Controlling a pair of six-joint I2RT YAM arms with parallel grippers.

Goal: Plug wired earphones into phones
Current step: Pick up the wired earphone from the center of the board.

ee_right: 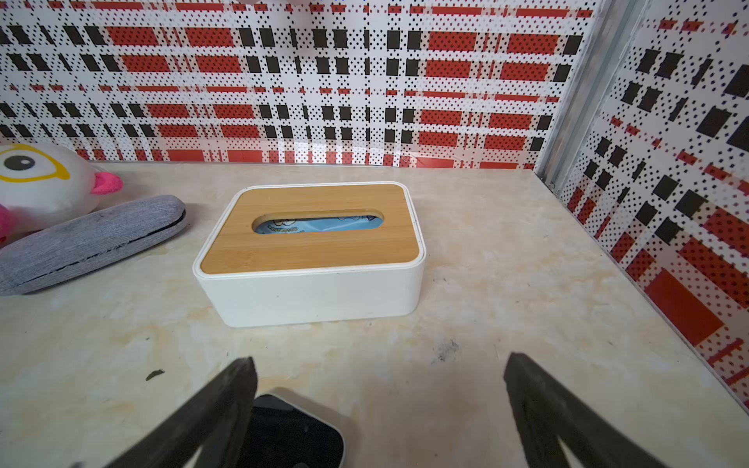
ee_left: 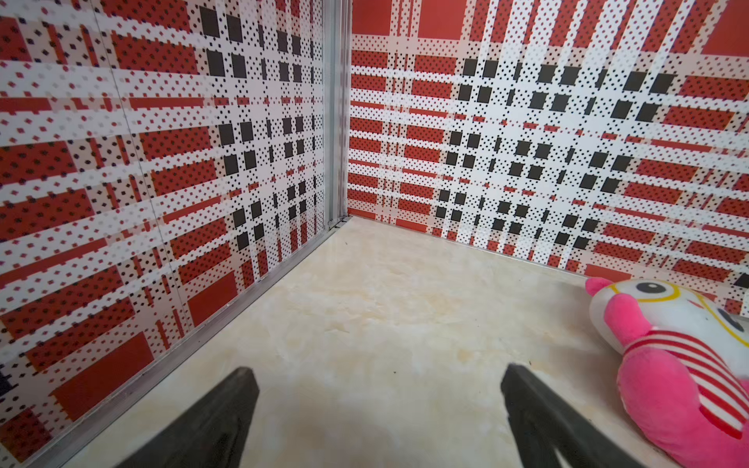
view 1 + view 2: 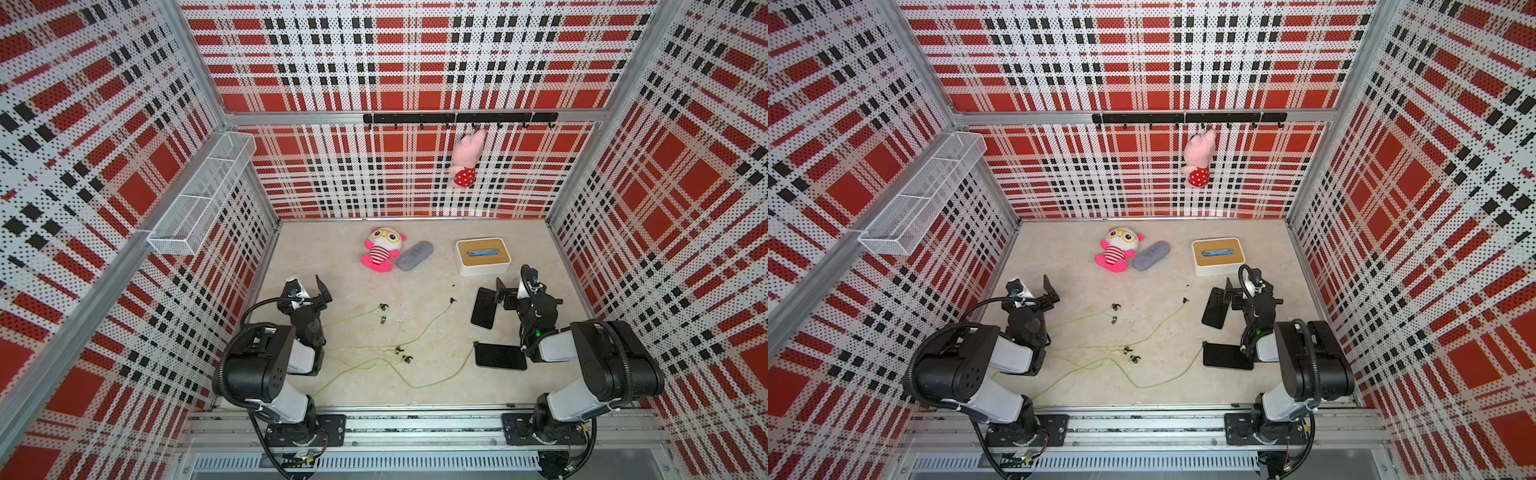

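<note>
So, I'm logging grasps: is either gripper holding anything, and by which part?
Nothing is held: the left gripper and the right gripper both stand open and empty.

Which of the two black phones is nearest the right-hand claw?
The phone nearer the tissue box; the right gripper hangs beside it. The other phone lies crosswise, farther from it.

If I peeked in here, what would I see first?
The loud red, black and white plaid walls all around grab you first. Next, the toys: a pink plush animal in a red spotted dress hangs from the hook rail on the back wall, and a pink striped plush with yellow glasses lies at the back of the table. Yellow-green wired earphones sprawl loose mid-table.
</note>
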